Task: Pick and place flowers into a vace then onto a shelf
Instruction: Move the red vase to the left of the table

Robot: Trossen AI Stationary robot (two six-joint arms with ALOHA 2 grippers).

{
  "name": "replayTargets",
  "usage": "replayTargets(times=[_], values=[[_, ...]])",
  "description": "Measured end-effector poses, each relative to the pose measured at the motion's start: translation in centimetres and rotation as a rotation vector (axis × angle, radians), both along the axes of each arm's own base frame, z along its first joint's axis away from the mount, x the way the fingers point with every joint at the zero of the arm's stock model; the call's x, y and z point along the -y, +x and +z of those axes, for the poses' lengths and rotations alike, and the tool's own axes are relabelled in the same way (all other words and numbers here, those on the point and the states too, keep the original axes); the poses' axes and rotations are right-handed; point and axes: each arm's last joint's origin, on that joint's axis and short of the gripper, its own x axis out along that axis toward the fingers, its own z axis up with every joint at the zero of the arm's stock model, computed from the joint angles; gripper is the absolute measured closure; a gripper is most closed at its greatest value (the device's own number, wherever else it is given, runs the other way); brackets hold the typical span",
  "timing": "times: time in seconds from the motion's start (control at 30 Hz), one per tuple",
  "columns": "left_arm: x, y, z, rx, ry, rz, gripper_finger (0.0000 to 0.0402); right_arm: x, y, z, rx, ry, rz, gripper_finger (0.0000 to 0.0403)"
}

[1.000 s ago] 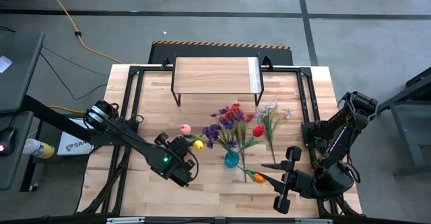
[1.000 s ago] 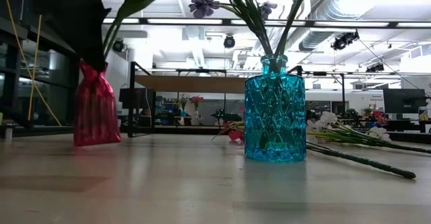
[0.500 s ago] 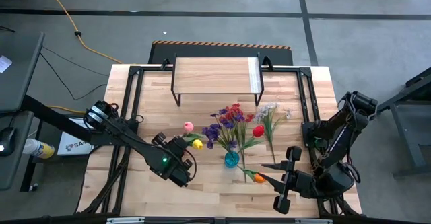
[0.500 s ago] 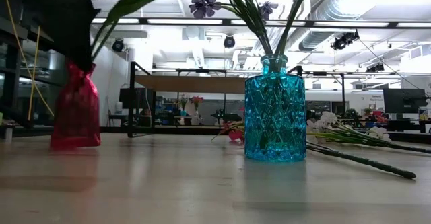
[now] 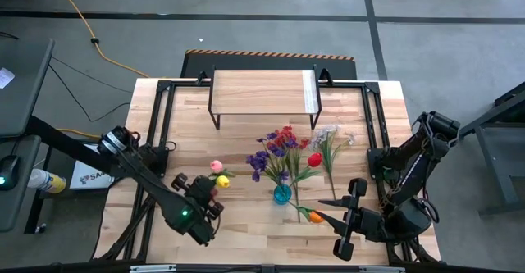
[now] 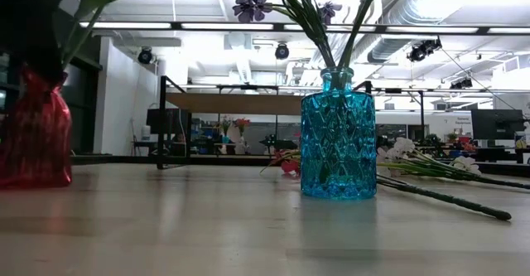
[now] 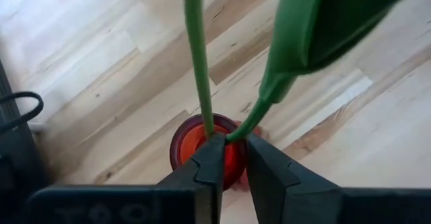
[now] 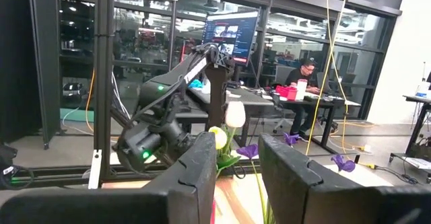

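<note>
Flowers [image 5: 279,152] fill blue vase [image 5: 282,194]; shelf [image 5: 261,91] behind holds nothing.

My slatted wooden table [image 5: 246,228] carries the shelf [image 5: 258,91] at its far edge and the blue vase [image 5: 282,194] near the middle. A whitish spray [image 5: 330,142] and red tulip lie loose beside it; an orange tulip leans out of it. The red vase [image 6: 33,135] seems to stand at my left.

Faceted glossy blue glass vase [image 6: 338,135]; glossy red vase [image 6: 33,131]; pale matt wooden slatted tabletop [image 5: 246,142]; wood-topped shelf [image 5: 261,92].
</note>
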Motion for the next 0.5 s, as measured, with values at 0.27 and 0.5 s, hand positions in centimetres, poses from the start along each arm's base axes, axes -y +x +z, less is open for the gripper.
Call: replayTargets(times=[0.27, 0.5], values=[[0.15, -0.13, 0.00, 0.008, -0.008, 0.011, 0.0305, 0.02, -0.01, 0.06, 0.004, 0.007, 0.000, 0.0300], [0.14, -0.13, -0.01, 0.008, -0.008, 0.011, 0.0305, -0.01, -0.02, 0.12, 0.015, 0.007, 0.018, 0.0300]])
